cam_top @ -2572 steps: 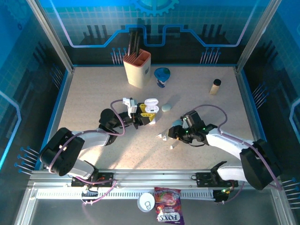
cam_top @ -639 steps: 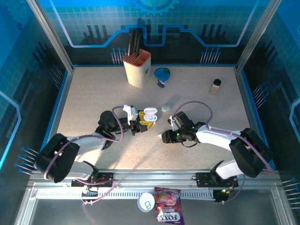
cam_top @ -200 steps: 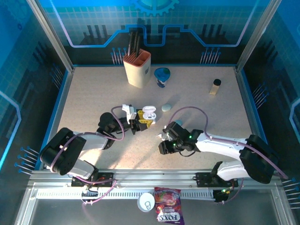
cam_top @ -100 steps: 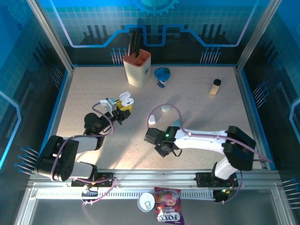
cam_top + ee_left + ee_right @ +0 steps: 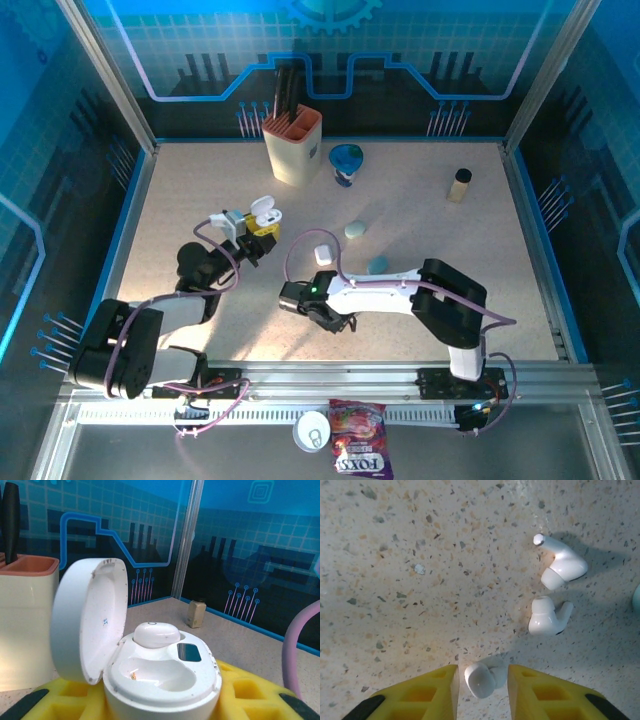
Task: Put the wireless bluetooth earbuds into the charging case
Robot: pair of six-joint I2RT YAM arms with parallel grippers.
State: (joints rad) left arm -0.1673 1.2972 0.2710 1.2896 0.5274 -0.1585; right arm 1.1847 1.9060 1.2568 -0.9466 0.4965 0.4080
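Note:
My left gripper [image 5: 258, 222] is shut on the open white charging case [image 5: 265, 209], left of centre. In the left wrist view the case [image 5: 160, 680] sits between yellow fingers [image 5: 240, 695], its lid [image 5: 87, 620] up. One white earbud [image 5: 156, 634] lies in the far socket and the near socket is bare. My right gripper [image 5: 330, 318] reaches down to the table. In the right wrist view my right gripper [image 5: 482, 669] stands narrowly open around a white earbud [image 5: 481, 680] lying on the table. The right finger touches its stem and a thin gap shows at the left finger. Two more white earbuds [image 5: 562, 565] [image 5: 546, 616] lie just beyond.
A closed white case [image 5: 323, 254] and two teal cases [image 5: 355, 230] [image 5: 378, 264] lie mid-table, close to the right arm. At the back stand a utensil holder [image 5: 292, 147], a blue cup [image 5: 346, 160] and a small bottle [image 5: 459, 185].
Over the last second my right arm swung left and its jaws narrowed around an earbud. My left arm carried the open case back and left, then held still.

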